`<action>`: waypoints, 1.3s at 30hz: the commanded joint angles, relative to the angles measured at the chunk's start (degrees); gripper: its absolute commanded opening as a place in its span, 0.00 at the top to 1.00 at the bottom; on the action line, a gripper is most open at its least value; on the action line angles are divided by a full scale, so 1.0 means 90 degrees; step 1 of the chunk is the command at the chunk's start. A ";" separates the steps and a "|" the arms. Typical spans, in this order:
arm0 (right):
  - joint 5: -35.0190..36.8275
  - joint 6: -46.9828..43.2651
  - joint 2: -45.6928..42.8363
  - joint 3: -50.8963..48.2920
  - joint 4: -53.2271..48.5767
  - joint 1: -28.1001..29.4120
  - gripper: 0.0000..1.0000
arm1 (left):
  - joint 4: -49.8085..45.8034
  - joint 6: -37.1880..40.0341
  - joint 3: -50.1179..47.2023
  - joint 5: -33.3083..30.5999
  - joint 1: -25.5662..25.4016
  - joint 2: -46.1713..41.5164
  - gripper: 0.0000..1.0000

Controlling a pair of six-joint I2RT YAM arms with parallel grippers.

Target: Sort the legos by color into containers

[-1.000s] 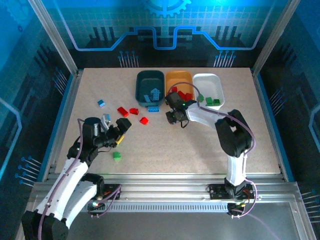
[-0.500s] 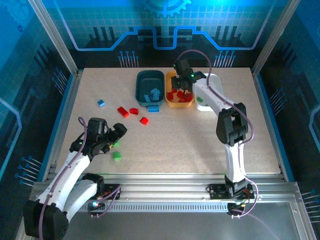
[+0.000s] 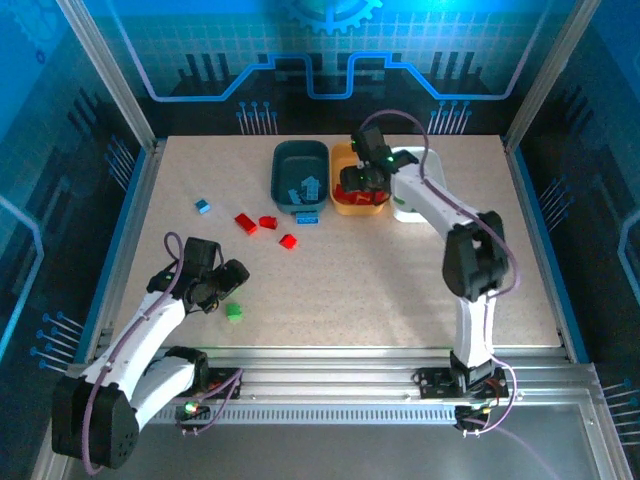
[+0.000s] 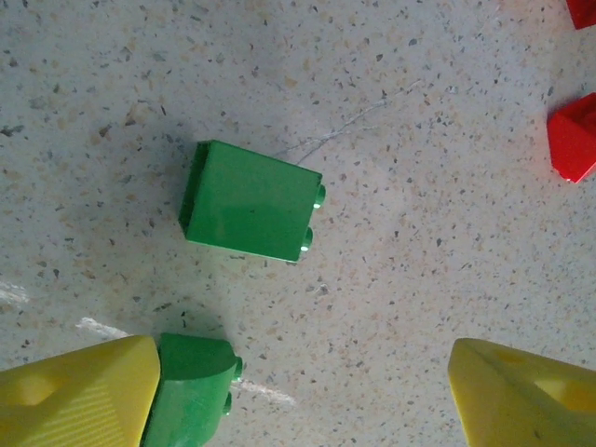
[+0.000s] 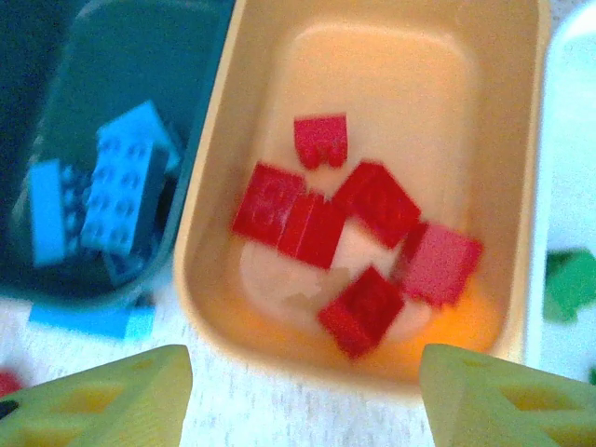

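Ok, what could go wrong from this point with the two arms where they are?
One green brick sits against a finger of the left gripper, not centred in its open jaws, with a second green brick just beyond; closing might knock it away. A blue brick lies on the table outside the dark teal tub and could be overlooked.

Red legos (image 5: 377,203), orange tub (image 5: 391,56); blue legos (image 5: 121,186), teal tub (image 5: 112,65); yellow fingers (image 5: 484,396).

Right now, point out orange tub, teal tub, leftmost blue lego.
orange tub (image 5: 209,196): right wrist view, left wall.
teal tub (image 3: 300,155): top view, far end.
leftmost blue lego (image 3: 203,207): top view, its middle.
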 commanded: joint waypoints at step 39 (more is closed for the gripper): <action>0.0719 0.1466 -0.5304 -0.6316 0.2466 0.0825 0.35 | -0.0738 -0.0184 0.2257 -0.1101 -0.2710 0.3095 0.76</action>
